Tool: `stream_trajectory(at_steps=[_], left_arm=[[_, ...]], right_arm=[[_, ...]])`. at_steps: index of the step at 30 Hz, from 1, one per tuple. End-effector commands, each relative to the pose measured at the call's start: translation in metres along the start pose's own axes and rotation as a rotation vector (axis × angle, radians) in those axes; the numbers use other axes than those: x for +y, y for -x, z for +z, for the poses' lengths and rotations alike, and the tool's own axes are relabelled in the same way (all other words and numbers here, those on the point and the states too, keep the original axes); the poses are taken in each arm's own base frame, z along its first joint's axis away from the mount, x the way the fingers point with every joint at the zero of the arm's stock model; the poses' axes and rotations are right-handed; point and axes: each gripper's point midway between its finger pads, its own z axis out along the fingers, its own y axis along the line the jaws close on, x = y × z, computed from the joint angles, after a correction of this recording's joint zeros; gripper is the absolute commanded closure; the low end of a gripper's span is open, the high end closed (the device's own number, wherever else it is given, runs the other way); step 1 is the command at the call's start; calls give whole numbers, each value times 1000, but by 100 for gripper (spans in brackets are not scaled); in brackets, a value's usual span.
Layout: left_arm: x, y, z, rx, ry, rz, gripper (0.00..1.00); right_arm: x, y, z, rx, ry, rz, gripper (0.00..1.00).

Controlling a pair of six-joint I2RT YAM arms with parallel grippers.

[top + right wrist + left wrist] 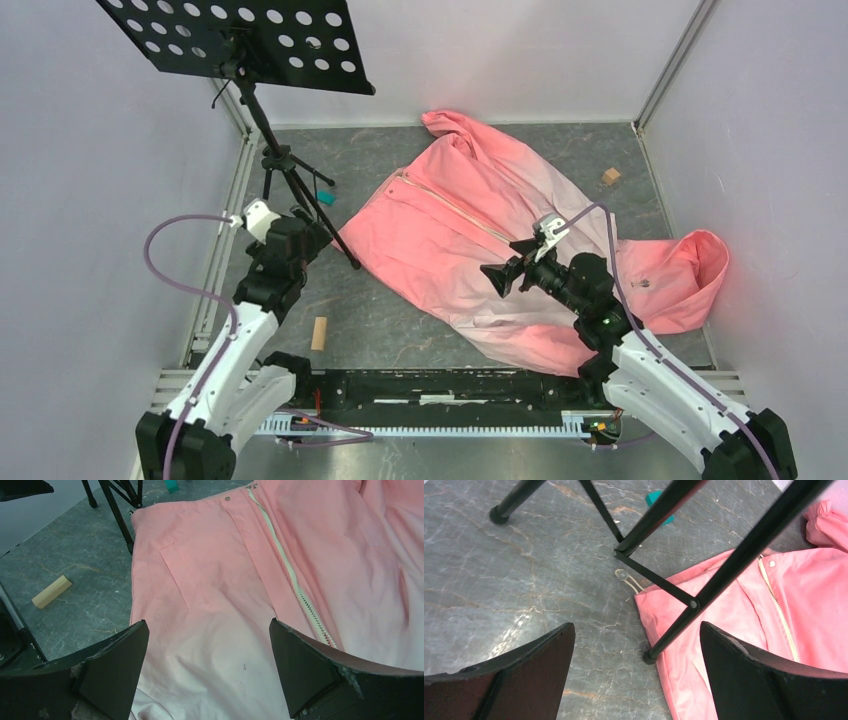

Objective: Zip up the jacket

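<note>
The salmon pink jacket (470, 220) lies spread on the grey table, fading to whitish at its near part, with its hood (690, 270) at the right. Its pale zipper (455, 208) runs diagonally down the front; it also shows in the right wrist view (295, 582) and the left wrist view (780, 611). My right gripper (497, 278) is open and empty, hovering above the jacket front (210, 605) left of the zipper. My left gripper (305, 235) is open and empty, above the bare table (524, 580) beside the jacket's left edge (684, 645).
A black music stand (240, 35) on a tripod stands at the back left; its legs (704, 595) cross just ahead of my left gripper, one foot on the jacket's edge. A wooden block (319, 333) lies near front left, another (610, 176) at back right. A teal piece (326, 197) lies by the tripod.
</note>
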Motion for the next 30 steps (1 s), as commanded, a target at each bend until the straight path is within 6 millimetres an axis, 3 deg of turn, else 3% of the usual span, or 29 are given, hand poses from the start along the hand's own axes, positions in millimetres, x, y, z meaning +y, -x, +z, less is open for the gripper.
stream_trajectory(at_steps=[1,5,8,12,22,30], left_arm=[[17,19,-12,-10,45,-88,0],[35,41,-13,-38,82,-165,0],[50,48,-3,-18,102,-253,0],[55,56,17,-4,67,-360,0],[42,54,66,12,8,-454,0],[45,58,84,-102,-45,-487,0]], right_arm=[[7,15,-3,-64,31,-13,3],[10,17,-5,-73,44,-11,3],[11,18,-6,-78,50,-9,3],[12,18,-7,-80,53,-7,3],[12,20,-7,-87,53,-1,3],[13,22,-6,-87,54,3,3]])
